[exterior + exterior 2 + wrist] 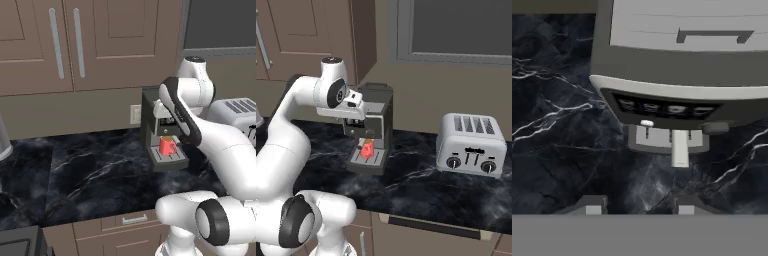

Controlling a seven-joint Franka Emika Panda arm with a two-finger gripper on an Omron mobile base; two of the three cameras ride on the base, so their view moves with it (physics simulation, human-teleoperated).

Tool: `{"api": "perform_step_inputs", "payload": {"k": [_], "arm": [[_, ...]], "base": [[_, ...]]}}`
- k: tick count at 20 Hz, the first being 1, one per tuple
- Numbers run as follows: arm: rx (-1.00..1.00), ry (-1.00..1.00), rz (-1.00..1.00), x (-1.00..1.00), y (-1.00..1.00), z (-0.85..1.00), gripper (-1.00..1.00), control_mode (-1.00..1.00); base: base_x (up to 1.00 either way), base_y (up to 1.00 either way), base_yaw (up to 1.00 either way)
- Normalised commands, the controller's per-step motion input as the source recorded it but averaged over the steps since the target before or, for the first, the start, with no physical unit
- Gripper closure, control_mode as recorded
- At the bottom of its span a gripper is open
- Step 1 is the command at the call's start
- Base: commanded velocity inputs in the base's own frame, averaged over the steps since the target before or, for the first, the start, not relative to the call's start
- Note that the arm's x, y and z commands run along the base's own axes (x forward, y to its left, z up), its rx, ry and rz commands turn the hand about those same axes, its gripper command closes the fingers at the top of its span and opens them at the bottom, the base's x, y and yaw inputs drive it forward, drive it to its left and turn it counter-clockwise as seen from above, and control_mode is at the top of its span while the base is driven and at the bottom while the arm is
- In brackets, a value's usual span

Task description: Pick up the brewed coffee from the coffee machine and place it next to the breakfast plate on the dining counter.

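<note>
Flanking the coffee machine and red mug, a toaster stands well apart.

Kitchen: cabinets, toaster, marble counter.

My arm is glossy white, built of thick rounded links, and fills the right side of the left base picture. A dark ring circles the fat joint at the lower right there, and a black band runs along the slimmer link near the middle. The top joint wears a dark cap at the upper right. In the right base picture a black disc marks the joint at the upper left, and a black collar wraps the bulky segment at the lower left. My fingers show as small dark tips with pale grey pads at the bottom of the hand picture.
</note>
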Motion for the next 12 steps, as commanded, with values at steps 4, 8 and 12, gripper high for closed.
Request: {"api": "perform_step_inputs", "payload": {"k": [4, 8, 12], "arm": [[0.06, -0.07, 0.07, -0.28, -0.31, -0.07, -1.00, -1.00], [0.12, -0.26, 0.25, -0.27, -0.61, -0.33, -1.00, -1.00], [0.13, -0.31, 0.28, -0.04, -0.58, -0.37, -1.00, -1.00]], "base": [[0.00, 0.00, 0.00], [0.00, 0.00, 0.00], [0.00, 0.00, 0.00]]}}
